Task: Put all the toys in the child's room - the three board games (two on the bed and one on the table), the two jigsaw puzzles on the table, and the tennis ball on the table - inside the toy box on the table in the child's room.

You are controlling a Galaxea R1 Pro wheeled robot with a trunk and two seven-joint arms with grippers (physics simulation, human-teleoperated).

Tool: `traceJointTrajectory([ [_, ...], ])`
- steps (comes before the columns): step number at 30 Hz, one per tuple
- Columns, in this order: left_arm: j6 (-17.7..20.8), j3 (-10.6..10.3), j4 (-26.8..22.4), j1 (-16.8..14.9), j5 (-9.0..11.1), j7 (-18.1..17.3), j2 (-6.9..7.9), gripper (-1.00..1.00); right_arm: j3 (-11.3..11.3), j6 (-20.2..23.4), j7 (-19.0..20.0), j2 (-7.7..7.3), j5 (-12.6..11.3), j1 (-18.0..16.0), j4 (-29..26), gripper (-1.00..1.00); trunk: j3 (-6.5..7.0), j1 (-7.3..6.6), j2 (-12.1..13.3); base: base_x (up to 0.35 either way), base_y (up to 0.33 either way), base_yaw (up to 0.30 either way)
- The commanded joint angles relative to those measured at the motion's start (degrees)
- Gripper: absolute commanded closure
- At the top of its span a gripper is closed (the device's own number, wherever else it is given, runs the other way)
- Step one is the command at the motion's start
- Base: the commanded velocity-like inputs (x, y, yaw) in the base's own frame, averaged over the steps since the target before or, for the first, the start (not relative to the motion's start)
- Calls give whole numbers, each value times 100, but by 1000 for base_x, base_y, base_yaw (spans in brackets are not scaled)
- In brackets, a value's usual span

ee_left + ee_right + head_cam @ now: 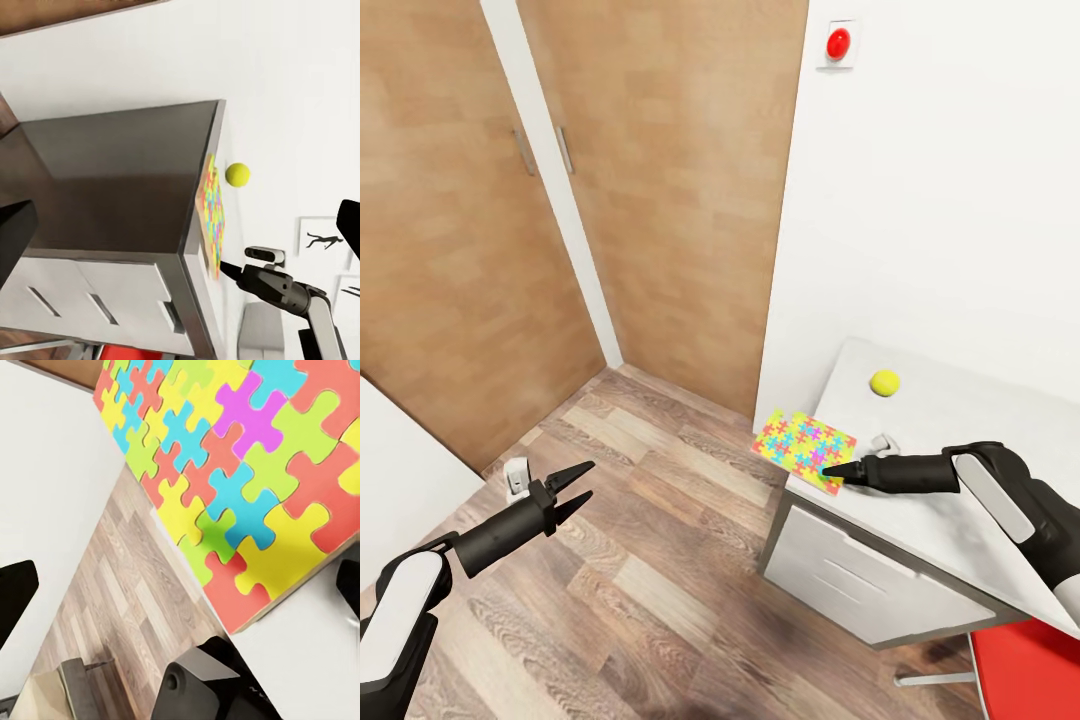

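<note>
Jigsaw puzzle (806,447) lying flat at the near-left corner of the table (960,420), one edge jutting past the rim over the floor (640,560); tennis ball (884,382) farther back, well apart. Right gripper (830,469) at the puzzle's near edge, fingers wide open, clamped on nothing visible. Left gripper (582,484) over the floor, fingers wide open, empty. Probably light, thin, stiff and slick; best pinched at the overhanging edge.
</note>
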Motion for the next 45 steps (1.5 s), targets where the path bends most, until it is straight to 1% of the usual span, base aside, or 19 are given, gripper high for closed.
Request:
traceJointTrajectory([
  [1,26,8,1,-4,-33,-38,-1,-100,9,7,36,-4,25,-6,1,-100,-5,0,-3,0,0,12],
  [21,26,3,1,-4,-27,-38,-8,-100,-36,7,32,-20,24,-13,53,-100,-5,0,-3,0,0,3],
  [23,26,2,1,-4,-27,-38,-8,-100,-123,7,25,-66,27,-11,64,-100,-5,0,-3,0,0,0],
  [25,26,1,1,-4,-27,-38,-8,-100,-281,7,21,-146,29,-9,71,-100,-5,0,-3,0,0,0],
  [26,26,1,1,-4,-27,-38,-8,-100,-281,7,21,-146,29,-9,71,-100,-5,0,-3,0,0,0],
  [29,26,-5,1,-4,-27,-38,-9,-100,-586,7,18,-276,31,-7,79,-100,-5,0,-3,0,0,0],
  [30,26,-5,1,-4,-27,-38,-9,-100,-586,7,18,-276,31,-7,79,-100,-5,0,-3,0,0,0],
  [32,26,-8,1,-4,-30,-35,-9,-100,-806,7,16,-369,32,-6,86,-100,-5,0,-3,0,0,0],
  [33,26,-8,1,-4,-30,-35,-9,-100,-806,7,16,-369,32,-6,86,-100,-5,0,-3,0,0,0],
  [35,26,-14,1,-4,-31,-33,-9,-100,-1024,7,15,-463,35,-5,103,-100,-5,0,-3,0,0,0],
  [36,26,-14,1,-4,-31,-33,-9,-100,-1024,7,15,-463,35,-5,103,-100,-5,0,-3,0,0,0],
  [38,26,-21,1,-4,-33,-28,-9,-100,-1215,7,15,-552,34,-5,126,-100,-5,0,-3,0,0,0],
  [39,26,-21,1,-4,-33,-28,-9,-100,-1215,7,15,-552,34,-5,126,-100,-5,0,-3,0,0,0],
  [41,26,-26,1,-4,-34,-25,-9,-100,-1375,7,13,-630,34,-5,146,-100,-5,0,-3,0,0,0],
  [42,26,-26,1,-4,-34,-25,-9,-100,-1375,7,13,-630,34,-5,146,-100,-5,0,-3,0,0,0],
  [44,26,-30,1,-4,-35,-24,-9,-100,-1498,7,13,-700,33,-5,158,-100,-5,0,-3,0,0,0],
  [45,26,-30,1,-4,-35,-24,-9,-100,-1498,7,13,-700,33,-5,158,-100,-5,0,-3,0,0,0],
])
